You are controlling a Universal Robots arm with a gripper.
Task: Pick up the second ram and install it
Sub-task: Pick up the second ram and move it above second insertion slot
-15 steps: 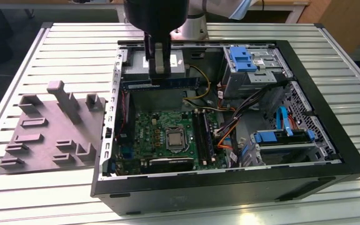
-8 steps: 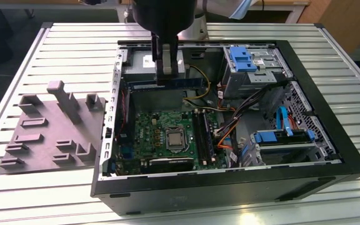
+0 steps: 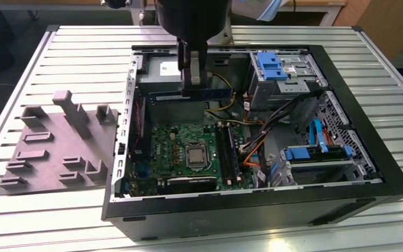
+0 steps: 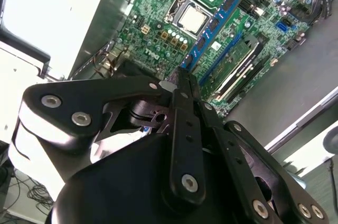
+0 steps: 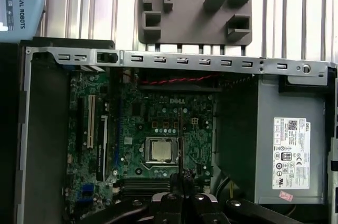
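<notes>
The second ram (image 3: 215,95), a long narrow blue stick with a whitish label and dark chips, hangs level over the open computer case, above the back part of the green motherboard (image 3: 180,144). My gripper (image 3: 192,86) is shut on its top edge near the middle. In the second wrist view the ram (image 4: 214,26) runs out from the gripper (image 4: 177,78) over the board, beside a green card that sits in an expansion slot. The first wrist view shows the ram (image 5: 181,139) edge-on as a thin line above the silver processor (image 5: 161,150), below the gripper (image 5: 181,174).
A grey plastic tray (image 3: 54,152) with upright posts lies on the slatted table at the exterior view's left. Inside the case are a grey power supply (image 5: 290,150), blue drive brackets (image 3: 272,65) and orange and black cables (image 3: 257,142) beside the slots.
</notes>
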